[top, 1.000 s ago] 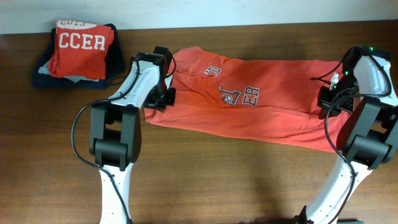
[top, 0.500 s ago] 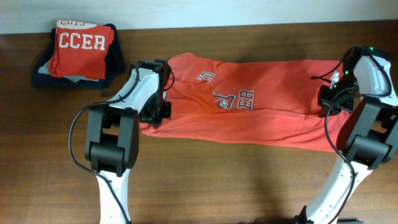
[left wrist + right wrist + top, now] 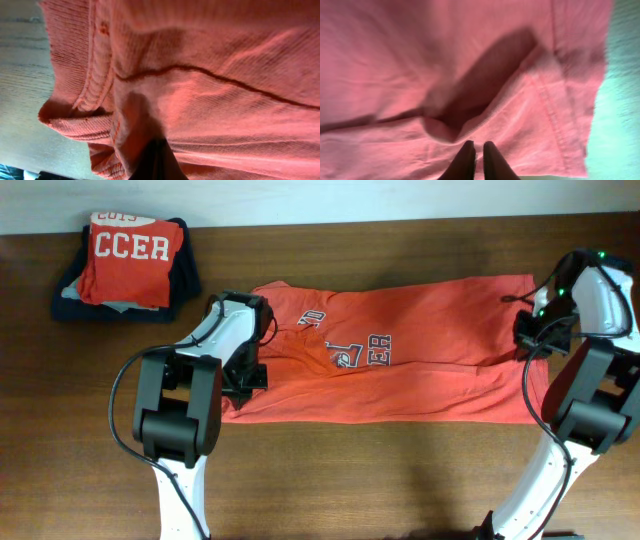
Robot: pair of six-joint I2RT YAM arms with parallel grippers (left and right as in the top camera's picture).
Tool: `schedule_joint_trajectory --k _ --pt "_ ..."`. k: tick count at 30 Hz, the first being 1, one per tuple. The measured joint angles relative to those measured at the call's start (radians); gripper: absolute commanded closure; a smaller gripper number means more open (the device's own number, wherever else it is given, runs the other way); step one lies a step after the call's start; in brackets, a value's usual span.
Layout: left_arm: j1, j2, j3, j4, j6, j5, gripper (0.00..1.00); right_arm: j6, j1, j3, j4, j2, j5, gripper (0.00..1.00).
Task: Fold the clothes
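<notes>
The clothes (image 3: 420, 370), an orange-red T-shirt with a navy-and-white print, lie spread flat across the table between both arms. My left gripper (image 3: 248, 372) sits at the shirt's left edge. In the left wrist view it (image 3: 156, 162) is shut, with ribbed orange cloth (image 3: 210, 75) bunched over its dark fingers. My right gripper (image 3: 530, 338) is at the shirt's right edge. In the right wrist view its fingers (image 3: 479, 152) stand a narrow slit apart over the cloth (image 3: 420, 60) near a hem. Whether the cloth is pinched there does not show.
A folded red shirt lettered "CCER" (image 3: 130, 255) lies on a dark navy folded garment (image 3: 68, 302) at the back left. Bare wooden table (image 3: 380, 470) stretches in front of the shirt. A white wall runs along the table's far edge.
The left gripper has pulled the shirt's left edge toward the front and left. The right gripper has shifted slightly back. The shirt now lies flatter, and the right fingers have parted a little.
</notes>
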Motion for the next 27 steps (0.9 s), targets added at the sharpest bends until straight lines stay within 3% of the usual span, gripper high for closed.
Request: schedule_joint_trajectory --k 1,3,4,5,8,11,18,20,27 --pt "0.0 -0.004 0.019 0.003 0.0 0.002 0.89 0.002 0.0 0.025 0.0 -0.01 -0.003 0.78" --pt "0.0 -0.016 0.061 0.005 -0.004 0.007 0.45 -0.007 0.0 0.06 0.0 -0.029 -0.008 0.7" --pt "0.0 -0.029 0.097 0.009 -0.003 0.009 0.26 -0.01 0.0 0.082 -0.002 -0.041 -0.01 0.61" --pt "0.0 -0.049 0.14 0.026 -0.003 0.01 0.21 -0.006 0.0 0.114 -0.003 -0.055 -0.013 0.51" --pt "0.0 -0.131 0.295 0.124 0.006 0.01 0.13 -0.016 0.0 0.206 0.018 -0.087 -0.016 0.36" --pt "0.0 -0.2 0.416 0.269 0.044 0.01 0.13 -0.019 0.0 0.255 0.125 -0.108 -0.016 0.32" --pt "0.0 -0.222 0.455 0.486 0.085 0.01 0.13 -0.021 0.0 0.265 0.356 -0.099 -0.016 0.31" --pt "0.0 -0.196 0.454 0.531 0.101 0.01 0.06 -0.022 0.002 0.266 0.418 -0.079 -0.016 0.31" --pt "0.001 -0.085 0.449 0.592 0.133 0.01 0.05 -0.029 0.011 0.266 0.583 0.068 -0.016 0.32"
